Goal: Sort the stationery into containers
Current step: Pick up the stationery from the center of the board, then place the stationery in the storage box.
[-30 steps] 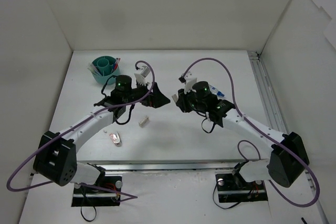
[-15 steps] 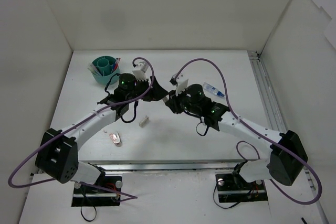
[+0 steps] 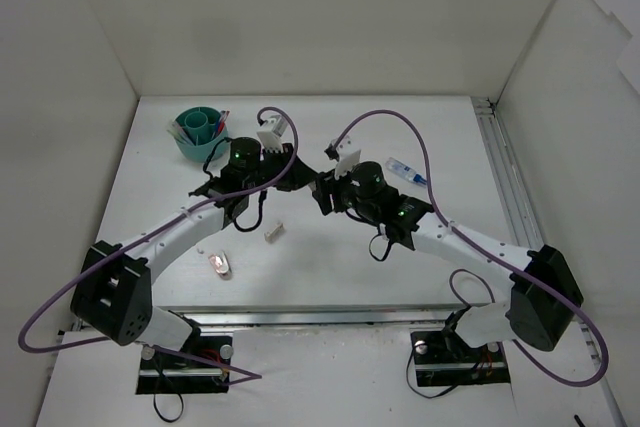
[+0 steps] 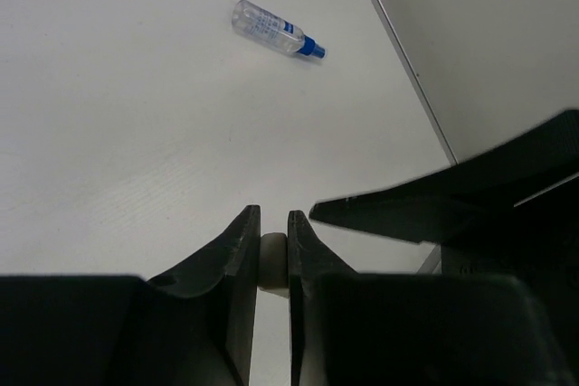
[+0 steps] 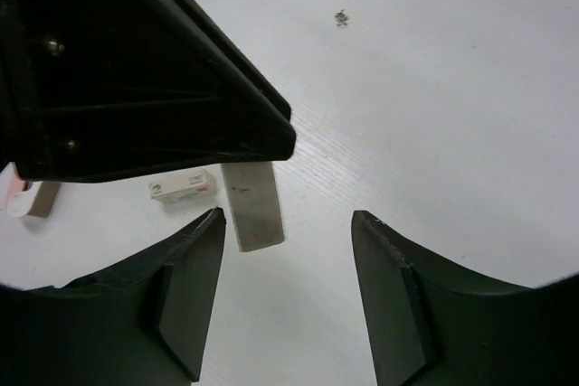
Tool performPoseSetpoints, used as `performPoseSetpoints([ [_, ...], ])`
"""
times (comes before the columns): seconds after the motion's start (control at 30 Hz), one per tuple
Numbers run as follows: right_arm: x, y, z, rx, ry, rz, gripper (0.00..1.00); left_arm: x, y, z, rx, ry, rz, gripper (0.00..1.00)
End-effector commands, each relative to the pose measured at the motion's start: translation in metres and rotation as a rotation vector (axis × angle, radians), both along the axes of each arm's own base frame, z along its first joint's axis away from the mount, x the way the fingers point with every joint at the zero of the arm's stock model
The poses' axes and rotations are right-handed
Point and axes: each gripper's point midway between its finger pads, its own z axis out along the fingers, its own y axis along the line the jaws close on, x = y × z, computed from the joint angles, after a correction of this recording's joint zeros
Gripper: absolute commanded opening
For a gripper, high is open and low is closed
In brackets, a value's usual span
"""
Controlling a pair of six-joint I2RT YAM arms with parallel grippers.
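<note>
Beige eraser block (image 4: 271, 261) clamped in left end effector (image 4: 272, 214), right end effector (image 5: 288, 217) spread open around it

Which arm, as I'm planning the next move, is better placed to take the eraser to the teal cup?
Likely left: the left gripper is shut on the eraser, the right gripper stands open, and the teal cup sits on the left arm's side.

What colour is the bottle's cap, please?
Blue cap, clearest in the left wrist view.
</note>
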Motion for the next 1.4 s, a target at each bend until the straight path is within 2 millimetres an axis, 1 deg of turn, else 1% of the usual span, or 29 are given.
performPoseSetpoints([
  [0.0,0.026,-0.001,0.052,0.091,-0.136,-0.098,0.58,0.016,0.009,0.062,-0.024,-0.18,0.032,0.0],
  [0.07,0.026,-0.007,0.057,0.085,-0.153,-0.112,0.67,0.033,0.034,0.07,0.008,-0.208,0.13,0.0],
  [0.1,0.025,-0.008,0.057,0.083,-0.153,-0.113,0.75,0.039,0.047,0.078,0.016,-0.226,0.176,0.0],
  [0.13,0.024,-0.01,0.06,0.076,-0.163,-0.116,0.76,0.049,0.063,0.081,0.04,-0.242,0.232,0.0],
  [0.17,0.025,-0.014,0.057,0.063,-0.162,-0.127,0.79,0.062,0.085,0.089,0.056,-0.263,0.296,0.0],
  [0.23,0.024,-0.021,0.055,0.04,-0.157,-0.139,0.96,0.08,0.117,0.096,0.121,-0.296,0.397,0.0],
  [0.27,0.026,-0.026,0.054,0.03,-0.157,-0.157,0.98,0.088,0.13,0.108,0.145,-0.33,0.431,0.0],
  [0.3,0.026,-0.03,0.052,0.02,-0.151,-0.168,0.98,0.103,0.152,0.106,0.183,-0.329,0.487,0.0],
  [0.33,0.026,-0.035,0.05,0.009,-0.144,-0.183,0.98,0.112,0.163,0.109,0.22,-0.348,0.5,0.0],
  [0.37,0.029,-0.041,0.048,0.0,-0.138,-0.201,0.98,0.12,0.171,0.127,0.237,-0.366,0.514,0.0],
  [0.4,0.032,-0.049,0.046,-0.005,-0.129,-0.222,0.98,0.139,0.188,0.116,0.274,-0.34,0.55,0.0],
  [0.43,0.031,-0.053,0.042,-0.013,-0.113,-0.23,0.98,0.146,0.194,0.112,0.306,-0.325,0.555,0.0],
  [0.47,0.034,-0.06,0.041,-0.024,-0.112,-0.259,0.98,0.157,0.202,0.129,0.342,-0.375,0.565,0.0],
  [0.5,0.038,-0.068,0.04,-0.034,-0.113,-0.285,0.98,0.175,0.208,0.117,0.384,-0.353,0.597,0.0],
  [0.53,0.038,-0.075,0.04,-0.049,-0.115,-0.309,0.98,0.185,0.225,0.113,0.415,-0.341,0.628,0.0],
  [0.57,0.039,-0.079,0.041,-0.053,-0.116,-0.325,0.98,0.194,0.234,0.133,0.436,-0.361,0.651,0.0],
  [0.6,0.039,-0.085,0.039,-0.073,-0.11,-0.339,0.98,0.212,0.24,0.113,0.467,-0.316,0.659,0.0],
  [0.63,0.041,-0.092,0.041,-0.08,-0.115,-0.366,0.98,0.22,0.255,0.132,0.47,-0.334,0.687,0.0],
  [0.67,0.041,-0.095,0.041,-0.087,-0.115,-0.375,0.98,0.238,0.26,0.108,0.495,-0.295,0.683,0.0],
  [0.7,0.042,-0.104,0.04,-0.1,-0.11,-0.398,0.98,0.247,0.267,0.104,0.504,-0.291,0.695,0.0],
  [0.73,0.043,-0.11,0.04,-0.108,-0.111,-0.421,0.98,0.255,0.275,0.118,0.499,-0.316,0.716,0.0],
  [0.77,0.043,-0.113,0.04,-0.112,-0.11,-0.427,0.98,0.267,0.275,0.096,0.518,-0.282,0.706,0.0],
  [0.8,0.044,-0.119,0.038,-0.123,-0.103,-0.443,0.98,0.273,0.281,0.093,0.524,-0.28,0.713,0.0],
  [0.83,0.044,-0.122,0.039,-0.128,-0.102,-0.452,0.98,0.278,0.281,0.103,0.517,-0.302,0.719,0.0],
  [0.87,0.045,-0.126,0.037,-0.137,-0.096,-0.461,0.98,0.286,0.281,0.087,0.529,-0.282,0.709,0.0],
  [0.93,0.045,-0.129,0.035,-0.146,-0.087,-0.47,0.98,0.293,0.282,0.088,0.533,-0.29,0.715,0.0],
  [1.03,0.047,-0.136,0.029,-0.157,-0.067,-0.489,0.98,0.299,0.286,0.067,0.56,-0.262,0.717,0.0],
  [1.23,0.05,-0.135,0.016,-0.173,-0.034,-0.469,0.98,0.308,0.293,0.014,0.611,-0.182,0.729,0.0],
  [1.37,0.052,-0.135,0.012,-0.173,-0.02,-0.469,0.98,0.308,0.305,-0.003,0.654,-0.145,0.777,0.0],
])
